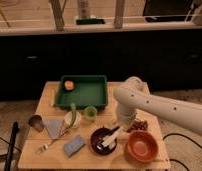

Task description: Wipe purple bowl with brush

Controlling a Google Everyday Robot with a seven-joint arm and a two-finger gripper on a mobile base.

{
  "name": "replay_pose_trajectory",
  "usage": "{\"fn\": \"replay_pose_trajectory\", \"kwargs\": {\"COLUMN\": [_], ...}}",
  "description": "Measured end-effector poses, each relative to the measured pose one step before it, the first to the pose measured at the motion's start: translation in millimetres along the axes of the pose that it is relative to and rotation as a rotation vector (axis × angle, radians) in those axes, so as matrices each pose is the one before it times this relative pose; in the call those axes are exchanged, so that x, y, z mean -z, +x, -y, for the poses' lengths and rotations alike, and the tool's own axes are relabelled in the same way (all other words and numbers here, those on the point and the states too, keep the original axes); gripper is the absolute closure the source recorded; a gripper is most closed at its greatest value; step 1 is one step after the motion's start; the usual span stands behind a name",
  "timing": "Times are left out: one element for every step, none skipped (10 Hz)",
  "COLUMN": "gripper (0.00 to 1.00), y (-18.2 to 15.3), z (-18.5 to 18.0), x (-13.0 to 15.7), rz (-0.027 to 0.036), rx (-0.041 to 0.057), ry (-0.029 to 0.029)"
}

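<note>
The purple bowl point(100, 141) is very dark and sits on the wooden table near the front, left of the orange-red bowl point(142, 146). The cream-white brush point(111, 137) lies slanted, with its head down inside the purple bowl and its handle rising to the upper right. My gripper point(121, 126) is at the end of the white arm, just above the bowl's right rim. It is shut on the brush handle.
A green tray point(91, 95) holding an orange ball point(69, 85) stands at the back. A pale green cup point(90, 113), a blue-grey sponge point(73, 145), a fork point(48, 146), a grey cloth point(54, 127) and a metal cup point(35, 122) lie to the left. A dark red thing point(140, 125) lies to the right.
</note>
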Motion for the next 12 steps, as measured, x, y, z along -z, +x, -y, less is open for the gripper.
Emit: {"fn": "replay_pose_trajectory", "kwargs": {"gripper": [1.00,1.00,1.00,1.00,1.00,1.00,1.00,1.00,1.00,1.00,1.00,1.00], "y": [7.57,6.71,3.32,-0.05,-3.79,-4.34,-7.83,-5.03,-7.45,-11.21,-8.42,-4.61], "z": [-0.94,3.32,9.63,15.35,12.04,8.74,9.49,6.32,4.24,0.77,-5.49,-6.74], "x": [1.40,1.64,1.04,-0.14,-0.49,-2.18,-2.77,-1.93,-1.08,-1.70,-1.09,-0.94], "rz": [-0.00558,-0.01021,-0.00574,-0.00799,-0.00504,-0.00301,0.00180,0.00068,0.00480,0.01109,0.00999,0.00697], "rx": [-0.02353,-0.01126,-0.00315,0.00559,0.01172,0.01585,0.02340,0.02434,0.02684,0.02840,0.01324,0.00527], "ry": [0.00881,0.00706,0.00747,0.00440,-0.00292,-0.00555,-0.00623,-0.00452,-0.00353,-0.00436,-0.00491,-0.00341]}}
